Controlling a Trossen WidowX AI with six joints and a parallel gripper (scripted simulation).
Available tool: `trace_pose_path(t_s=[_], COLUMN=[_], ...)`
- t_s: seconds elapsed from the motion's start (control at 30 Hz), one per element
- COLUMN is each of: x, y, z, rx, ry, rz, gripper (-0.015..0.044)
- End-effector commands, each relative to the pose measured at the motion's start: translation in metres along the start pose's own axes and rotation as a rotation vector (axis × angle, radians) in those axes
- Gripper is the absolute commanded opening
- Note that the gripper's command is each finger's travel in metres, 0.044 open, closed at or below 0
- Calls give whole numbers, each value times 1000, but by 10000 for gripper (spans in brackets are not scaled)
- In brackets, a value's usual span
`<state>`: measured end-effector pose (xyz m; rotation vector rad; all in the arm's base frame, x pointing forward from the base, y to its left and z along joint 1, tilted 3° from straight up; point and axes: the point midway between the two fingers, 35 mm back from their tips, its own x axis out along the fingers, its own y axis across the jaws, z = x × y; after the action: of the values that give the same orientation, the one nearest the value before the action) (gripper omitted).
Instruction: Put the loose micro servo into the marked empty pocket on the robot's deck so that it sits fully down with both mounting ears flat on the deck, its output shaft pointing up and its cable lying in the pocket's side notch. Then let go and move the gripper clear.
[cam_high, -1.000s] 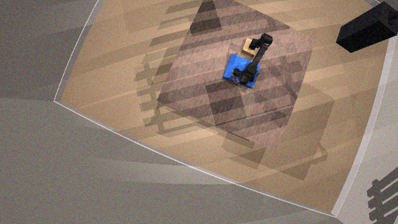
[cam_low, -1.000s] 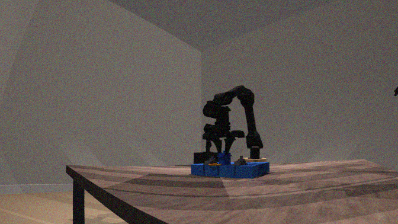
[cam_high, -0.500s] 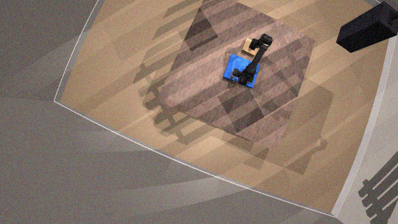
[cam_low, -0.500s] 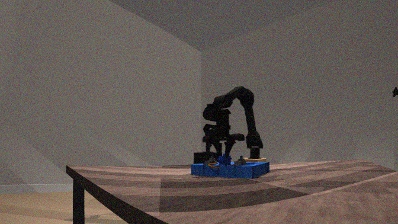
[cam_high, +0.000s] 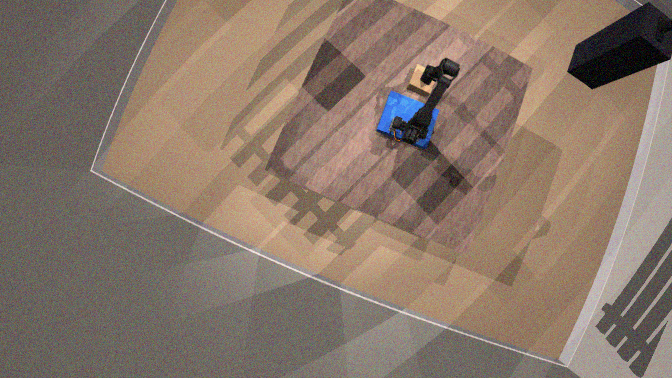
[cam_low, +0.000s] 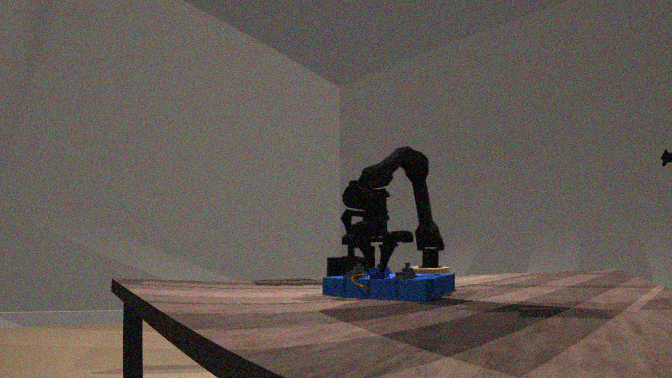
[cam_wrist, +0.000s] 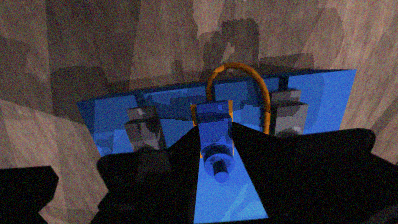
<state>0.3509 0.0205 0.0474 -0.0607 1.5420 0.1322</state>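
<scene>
My gripper (cam_wrist: 214, 128) (cam_low: 378, 267) (cam_high: 406, 134) is shut on the blue micro servo (cam_wrist: 215, 131) (cam_low: 378, 272). The servo stands upright between the black fingers with its round output shaft (cam_wrist: 220, 170) toward the camera. Its orange cable (cam_wrist: 239, 70) (cam_low: 358, 281) loops out over the deck's far edge. The servo is low over the blue deck (cam_wrist: 325, 92) (cam_low: 430, 287) (cam_high: 395, 107), at an orange-marked pocket (cam_wrist: 193, 114) between two grey servos. I cannot tell whether its ears touch the deck.
Two grey servos (cam_wrist: 145, 127) (cam_wrist: 287, 112) sit in the deck on either side of the held one. The deck lies on a dark wooden table (cam_low: 500, 325). The arm's base stands on a tan block (cam_high: 419, 80) behind the deck. A black box (cam_high: 620, 47) is at the top right.
</scene>
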Motion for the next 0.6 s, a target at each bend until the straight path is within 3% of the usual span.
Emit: trace_pose_path(t_s=[0.0, 0.33, 0.57], x=[4, 12, 11], y=[0, 0, 0], z=[0, 0, 0], rx=[6, 6, 6], ry=[-2, -2, -2], rz=[0, 0, 0], gripper=[0, 0, 184])
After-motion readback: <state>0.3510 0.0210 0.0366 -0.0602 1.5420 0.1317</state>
